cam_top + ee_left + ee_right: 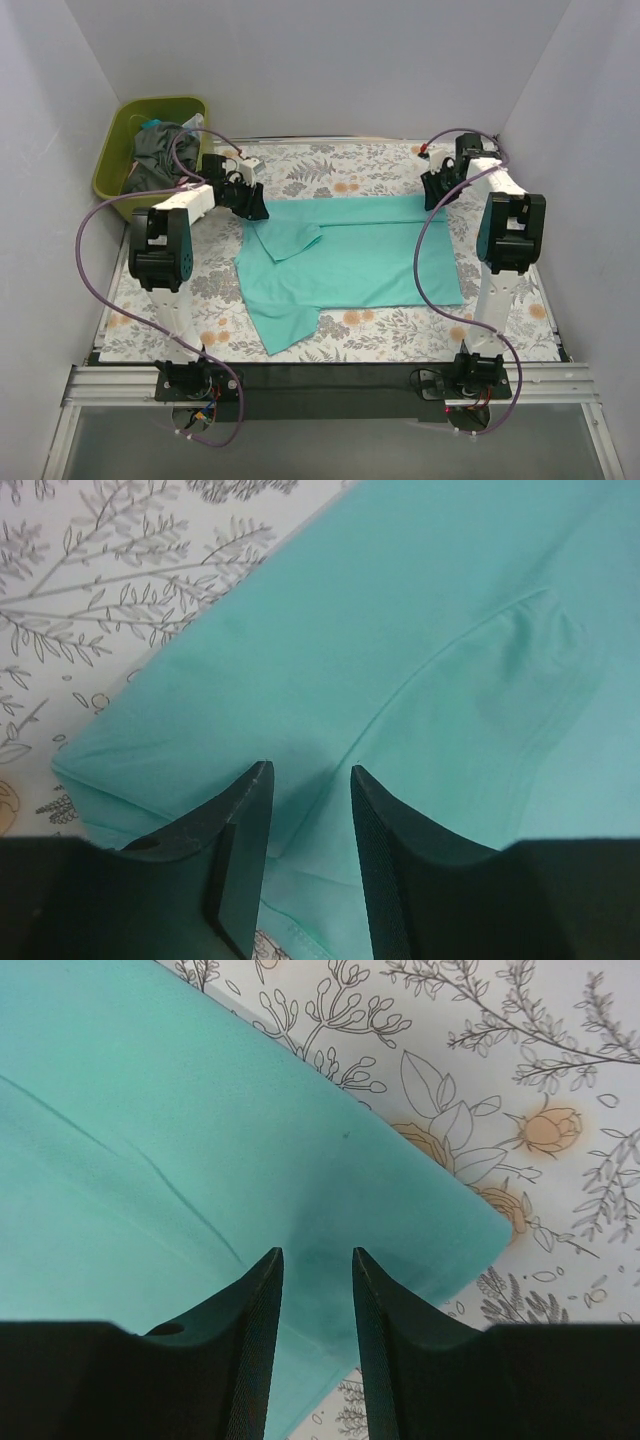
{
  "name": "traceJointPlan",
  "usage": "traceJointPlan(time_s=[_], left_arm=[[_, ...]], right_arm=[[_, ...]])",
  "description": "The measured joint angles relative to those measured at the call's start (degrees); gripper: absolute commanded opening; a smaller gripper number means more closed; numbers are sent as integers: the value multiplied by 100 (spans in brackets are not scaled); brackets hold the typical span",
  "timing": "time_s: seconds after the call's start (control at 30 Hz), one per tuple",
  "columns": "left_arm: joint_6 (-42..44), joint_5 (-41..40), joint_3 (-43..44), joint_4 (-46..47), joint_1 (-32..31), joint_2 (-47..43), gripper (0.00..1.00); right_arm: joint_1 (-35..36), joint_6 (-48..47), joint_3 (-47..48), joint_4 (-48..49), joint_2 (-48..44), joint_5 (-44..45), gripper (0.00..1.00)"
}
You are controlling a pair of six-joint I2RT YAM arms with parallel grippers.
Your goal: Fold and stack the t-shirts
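on the table (330, 170), t-shirt (350, 260) lies crosswise, sleeves left

Top view looks down from behind; both wrist views hover close over the teal shirt (370, 265).

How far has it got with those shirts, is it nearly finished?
Barely started. The teal t-shirt lies spread on the table, with one sleeve seemingly flapped inward. The left claw and right claw hover open over its far corners, probably about to make a fold. No folded stack exists yet, and dark clothes wait in the green bin.
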Motion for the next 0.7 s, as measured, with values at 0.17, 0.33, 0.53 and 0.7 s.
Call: traceJointPlan(time_s=[0.17, 0.33, 0.53, 0.7], left_arm=[[-531, -411, 219, 66, 9, 527, 30], [-776, -859, 927, 195, 0, 986, 29], [-798, -970, 1692, 201, -7, 1427, 43], [-743, -717, 1958, -234, 17, 1346, 59]], right_arm=[[57, 20, 101, -31, 317, 164, 36], [57, 162, 905, -68, 809, 339, 40], [96, 376, 1777, 11, 1338, 380, 61], [131, 319, 1196, 7, 835, 236, 84]])
